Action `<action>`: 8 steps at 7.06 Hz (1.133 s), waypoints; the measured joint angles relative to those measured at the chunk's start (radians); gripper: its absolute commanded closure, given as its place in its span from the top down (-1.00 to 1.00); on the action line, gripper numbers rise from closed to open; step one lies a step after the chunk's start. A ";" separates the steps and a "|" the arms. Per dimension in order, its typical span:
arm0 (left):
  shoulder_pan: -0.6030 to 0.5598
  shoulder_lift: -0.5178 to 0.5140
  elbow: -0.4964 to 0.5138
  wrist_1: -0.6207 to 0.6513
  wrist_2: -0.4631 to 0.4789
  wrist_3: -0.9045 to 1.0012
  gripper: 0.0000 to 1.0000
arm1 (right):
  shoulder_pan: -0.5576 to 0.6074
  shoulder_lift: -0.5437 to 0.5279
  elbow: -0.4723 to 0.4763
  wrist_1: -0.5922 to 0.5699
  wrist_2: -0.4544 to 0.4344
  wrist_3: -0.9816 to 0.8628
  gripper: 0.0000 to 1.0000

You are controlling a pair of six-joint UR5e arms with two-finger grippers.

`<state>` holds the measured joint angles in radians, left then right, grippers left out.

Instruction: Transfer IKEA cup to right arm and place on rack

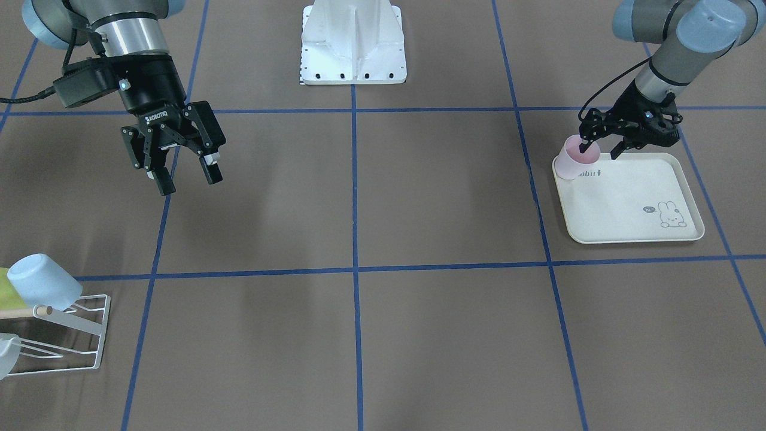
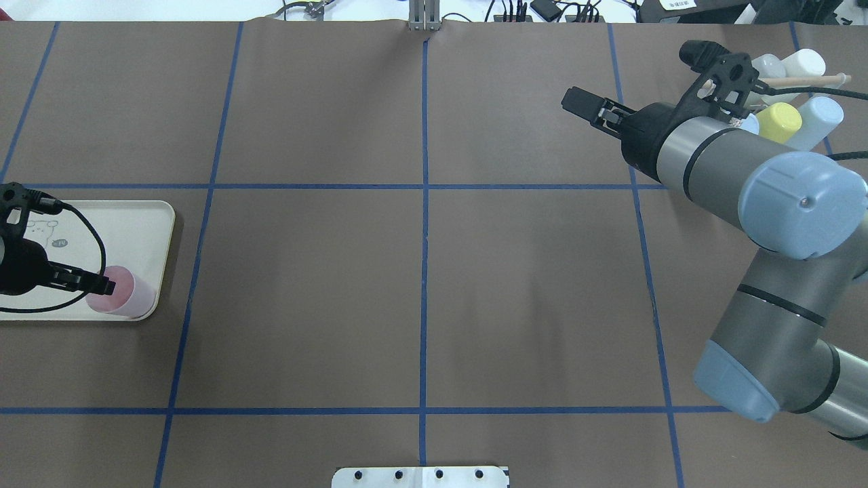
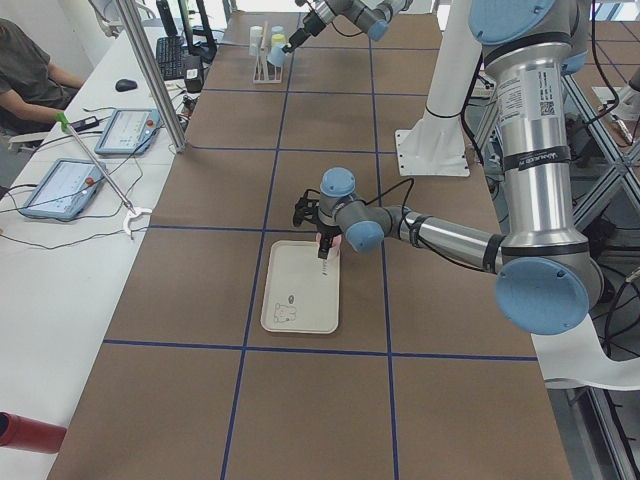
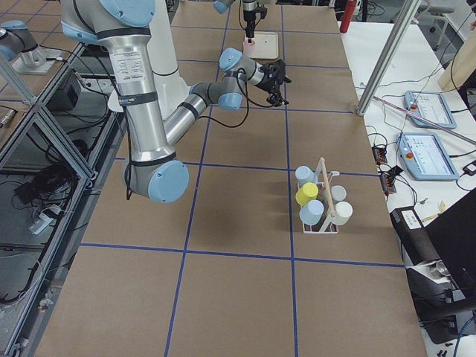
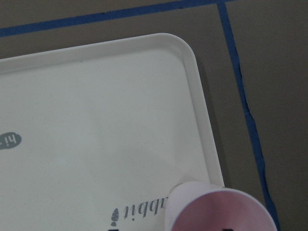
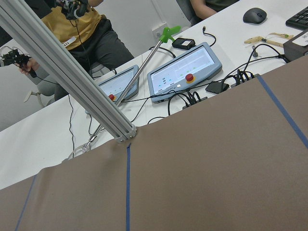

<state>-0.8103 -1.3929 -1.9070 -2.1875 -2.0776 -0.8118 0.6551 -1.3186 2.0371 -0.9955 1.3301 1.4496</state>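
**IKEA cup** (image 1: 571, 164): pale pink, mouth up, standing in a corner of the cream tray (image 1: 628, 197) at the left end of the tabletop (image 1: 359, 197).
**Handling (judged):** light, rigid, thin-walled and smooth, so likely to slip. Best pinched across the rim wall, leaving the body free for the other arm.
**Left gripper** (image 1: 600, 151): closing, one finger inside the mouth, the other outside.
**Right gripper** (image 1: 187, 179): spread wide, empty, well apart.
**Rack** (image 1: 84, 326): at the right end, carrying other cups (image 4: 312, 197).

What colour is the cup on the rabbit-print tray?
The cup is pale pink. It shows best in the exterior front-facing view.
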 measured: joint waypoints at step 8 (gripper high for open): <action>0.013 0.000 0.005 0.003 0.005 -0.007 -1.00 | 0.000 -0.001 -0.001 0.000 0.000 0.000 1.00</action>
<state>-0.7978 -1.3929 -1.9016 -2.1849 -2.0722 -0.8193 0.6550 -1.3192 2.0362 -0.9955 1.3303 1.4496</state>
